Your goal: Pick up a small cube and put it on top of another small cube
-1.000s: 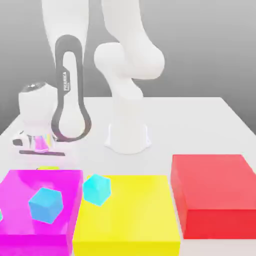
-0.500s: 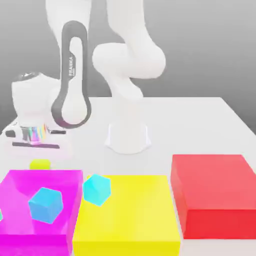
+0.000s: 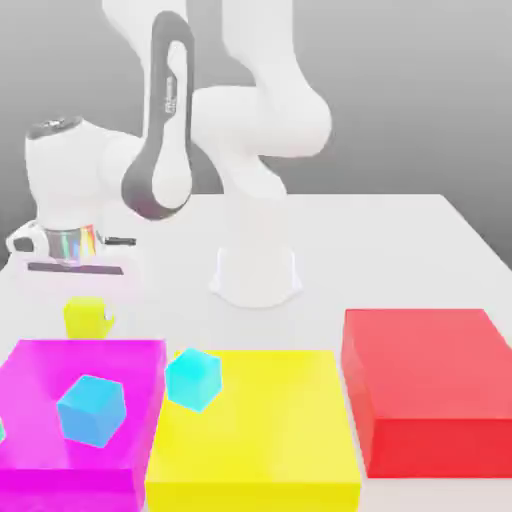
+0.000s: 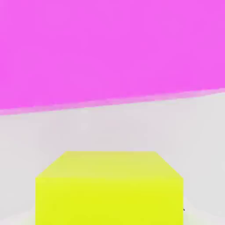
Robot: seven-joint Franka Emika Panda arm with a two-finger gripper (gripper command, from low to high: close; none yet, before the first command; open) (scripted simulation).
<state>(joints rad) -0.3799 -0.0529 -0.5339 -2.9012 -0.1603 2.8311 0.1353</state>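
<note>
Hand view: small cube (image 4: 109,189), plain bright yellow.

the white arm (image 3: 250,120) rises from its round base (image 3: 255,275) near the middle of the exterior view, bends over at an elbow toward 12 o'clock, and folds down toward 9 o'clock. a grey-sided forearm link (image 3: 165,130) slopes down to the wrist, and the hand (image 3: 65,190) points downward at 9 o'clock. the gripper (image 3: 75,275) is closed on the yellow cube, its fingers held apart by it.
</note>
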